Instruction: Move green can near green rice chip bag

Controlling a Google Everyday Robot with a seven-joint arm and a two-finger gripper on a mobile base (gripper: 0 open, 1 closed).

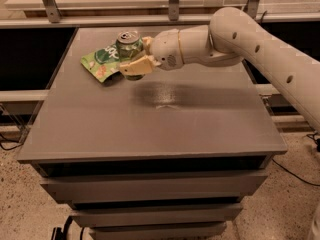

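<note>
Green metal is showing between the pale fingers (137,65) of my tool (133,56). I am letting go of the can (127,48) at its round side, with one cream, blocky finger lying across its near face and the other peeking out behind its far right edge. The jaws are opening slightly wider than the can.

The can is standing upright, its silver top and pull tab facing up and dark marks curling over its glossy wall. It is sitting over the far left part of the tabletop (165,129), right at the right-hand edge of the bag (99,64). From this view its lower part is overlapping that edge. I cannot tell whether its base is touching the bag or the tabletop, or hanging just above them.

The bag is lying flat and slightly askew. It is a thin, crinkled light-green pouch, wider than the can, showing a dark green round logo, white letters and pale chips.

The tabletop is looking smooth, grey and square-edged, with a dull patch of sheen glowing near its middle. My arm (260,49) is reaching in from the right, its shell white, rounded and smooth and dotted with small dark holes. Flat grey drawers (150,184) are stacking up below the tabletop.
</note>
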